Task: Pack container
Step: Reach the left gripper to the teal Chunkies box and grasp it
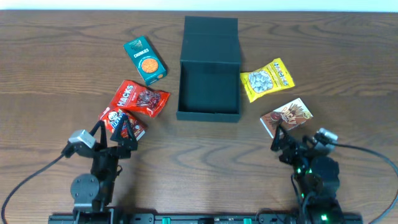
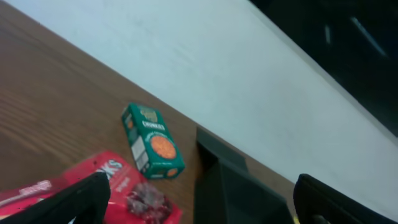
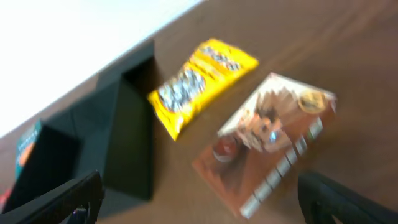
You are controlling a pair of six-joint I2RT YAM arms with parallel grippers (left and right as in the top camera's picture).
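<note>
The dark teal-green container (image 1: 209,112) stands open at the table's middle back, its flap lid (image 1: 211,38) tilted up behind it; it also shows in the left wrist view (image 2: 236,193) and the right wrist view (image 3: 124,143). My left gripper (image 1: 114,135) is open and empty, just in front of two red snack packets (image 1: 142,99). My right gripper (image 1: 288,144) is open and empty, just in front of a brown snack packet (image 1: 286,116), which shows in the right wrist view (image 3: 267,140).
A small teal cookie packet (image 1: 145,60) lies left of the container and shows in the left wrist view (image 2: 152,142). A yellow snack bag (image 1: 267,78) lies to its right and shows in the right wrist view (image 3: 199,81). A second red packet (image 1: 123,122) lies by the left gripper.
</note>
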